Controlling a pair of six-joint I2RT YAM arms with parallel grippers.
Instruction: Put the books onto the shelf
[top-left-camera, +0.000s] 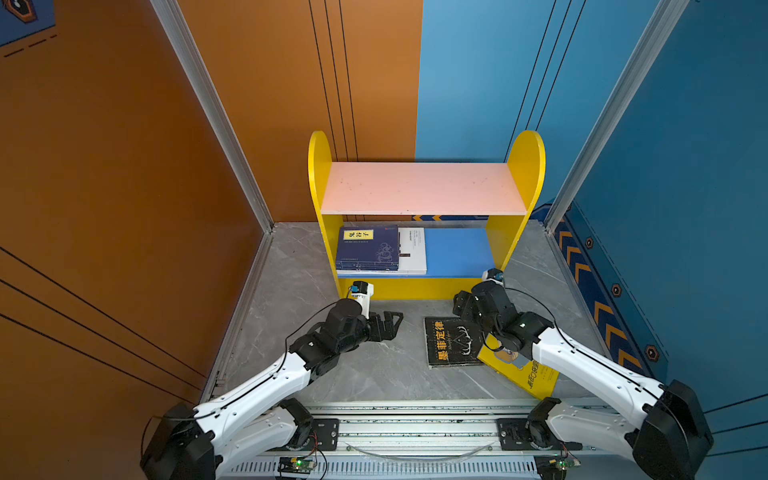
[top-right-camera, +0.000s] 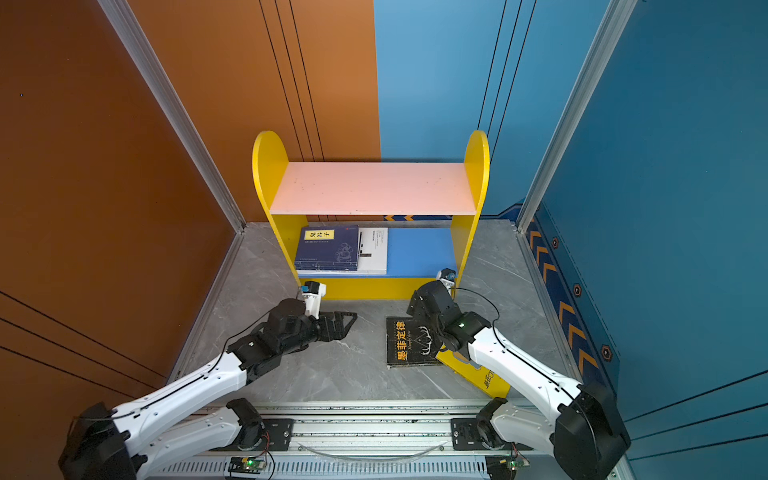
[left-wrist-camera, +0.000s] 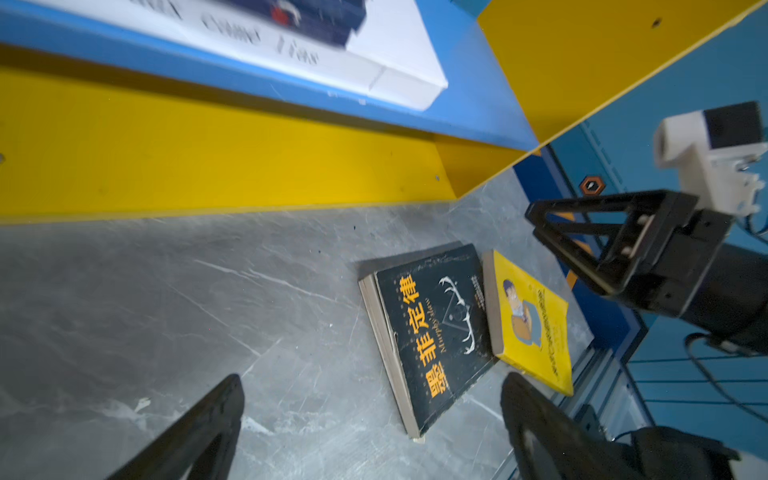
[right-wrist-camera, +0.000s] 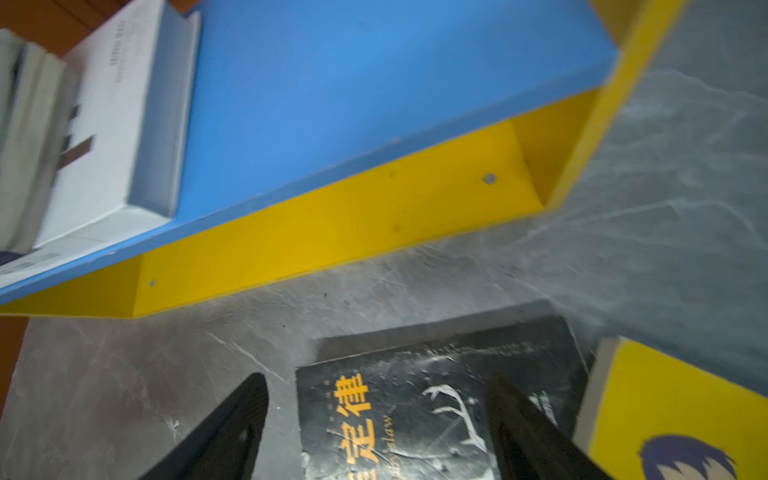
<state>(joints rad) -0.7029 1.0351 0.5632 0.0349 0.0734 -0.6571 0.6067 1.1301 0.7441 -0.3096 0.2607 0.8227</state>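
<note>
The shelf (top-left-camera: 328, 232) stands against the back wall, its pink upper board (top-left-camera: 419, 187) bare. On the blue lower board (top-left-camera: 457, 251) a navy stack of books (top-left-camera: 368, 249) lies on a white book (top-left-camera: 413, 249). A black book (top-left-camera: 451, 343) with yellow characters lies flat on the floor, and a yellow book (top-left-camera: 523, 374) lies beside it, partly under the right arm. My right gripper (right-wrist-camera: 376, 399) hangs open over the black book's (right-wrist-camera: 415, 415) far end, holding nothing. My left gripper (left-wrist-camera: 370, 399) is open above bare floor, left of the black book (left-wrist-camera: 432, 328).
The grey marble floor (top-left-camera: 374, 374) is walled by orange panels on the left and blue panels on the right. A metal rail (top-left-camera: 415, 419) with both arm bases runs along the front edge. The yellow base strip (top-left-camera: 407, 289) of the shelf stands just behind both grippers.
</note>
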